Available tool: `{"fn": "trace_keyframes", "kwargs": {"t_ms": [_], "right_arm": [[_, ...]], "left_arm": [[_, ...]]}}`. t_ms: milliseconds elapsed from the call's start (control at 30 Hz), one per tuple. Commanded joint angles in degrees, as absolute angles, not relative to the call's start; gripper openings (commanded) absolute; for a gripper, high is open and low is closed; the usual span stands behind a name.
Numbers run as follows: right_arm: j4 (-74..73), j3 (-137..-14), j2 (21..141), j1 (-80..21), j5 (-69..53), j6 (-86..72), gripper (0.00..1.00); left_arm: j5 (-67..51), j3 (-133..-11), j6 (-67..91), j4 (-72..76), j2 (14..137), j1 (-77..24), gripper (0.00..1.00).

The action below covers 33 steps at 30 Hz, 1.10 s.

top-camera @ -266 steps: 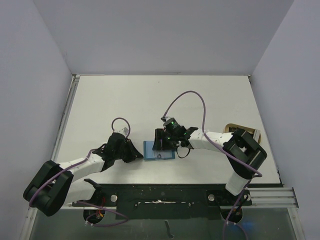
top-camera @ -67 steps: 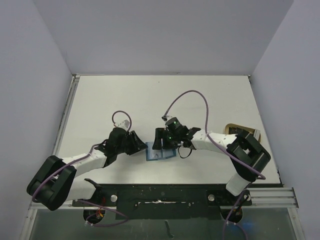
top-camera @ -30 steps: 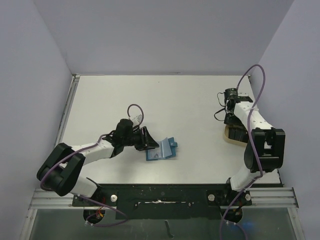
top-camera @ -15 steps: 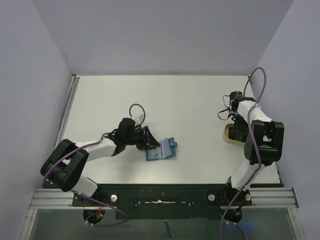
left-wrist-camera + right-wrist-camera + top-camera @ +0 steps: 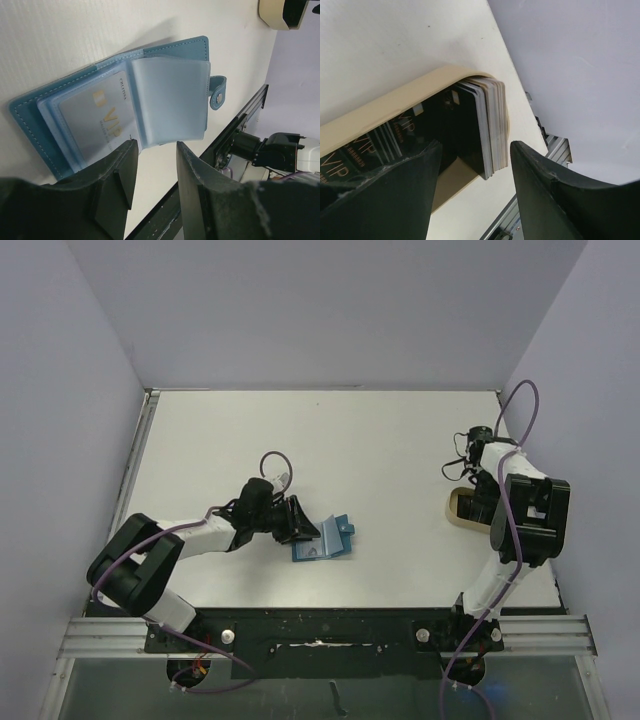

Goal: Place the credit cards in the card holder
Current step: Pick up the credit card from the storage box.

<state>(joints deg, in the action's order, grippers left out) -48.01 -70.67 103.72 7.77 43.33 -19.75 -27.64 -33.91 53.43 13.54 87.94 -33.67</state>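
L claw [image 5: 153,148], fingers apart, sits at the open teal card holder [image 5: 325,540] mid-desk [image 5: 350,440]; one VIP card [image 5: 100,117] is already sleeved. R claw [image 5: 475,145] has left the holder and now straddles, apart, the card stack [image 5: 492,125] in the beige tray [image 5: 458,506]. Next pickup looks imminent.

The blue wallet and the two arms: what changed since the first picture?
The right claw left the card holder and swung right, over the cards in the tan tray. The card holder's right half now stands up instead of lying flat. The left claw stayed by its left edge; the tray kept its place.
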Motion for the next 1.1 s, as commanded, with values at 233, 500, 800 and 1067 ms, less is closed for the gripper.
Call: {"fn": "trace_keyframes", "kwargs": {"t_ms": [233,500,800,1067], "right_arm": [[-46.06,-70.93,102.38,11.11,43.05,-18.28,0.53],[-46.01,-70.85,101.60,11.34,43.67,-18.28,0.39],[-45.36,-70.66,101.31,11.34,43.42,-18.22,0.31],[-45.29,-70.53,101.67,12.02,43.04,-18.54,0.30]], "left_arm": [[-28.78,-36.92,52.73,14.41,88.46,-34.24,0.35],[-28.97,-37.19,52.73,14.59,88.54,-34.22,0.34],[-28.97,-37.08,53.25,14.94,88.59,-34.19,0.34],[-29.03,-37.27,53.01,14.85,88.84,-34.23,0.34]]}}
